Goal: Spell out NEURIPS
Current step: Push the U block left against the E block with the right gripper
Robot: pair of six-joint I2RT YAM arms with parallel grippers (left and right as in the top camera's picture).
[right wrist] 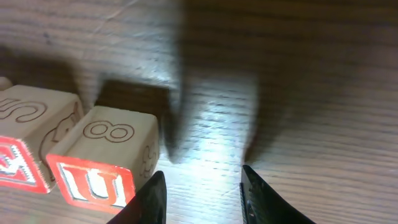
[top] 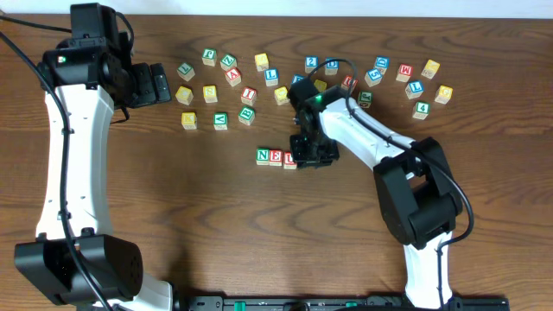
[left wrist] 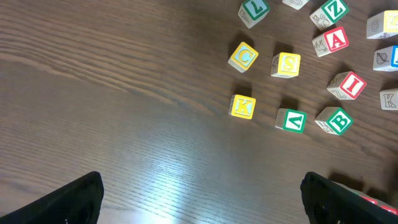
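On the dark wood-grain surface (top: 173, 199), the right fingers (right wrist: 149, 202) stand half-open, empty, beside a pale wooden U cube (right wrist: 102, 158); the left fingers (left wrist: 74, 202) gape empty.

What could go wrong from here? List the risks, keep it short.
1. The right gripper, open and empty, has one finger close beside the U cube. A sideways move away could nudge it and skew the N-E-U row.
2. The I cube lies close beside the B cube. Fingers closing on the I cube may catch or push the B cube as well.
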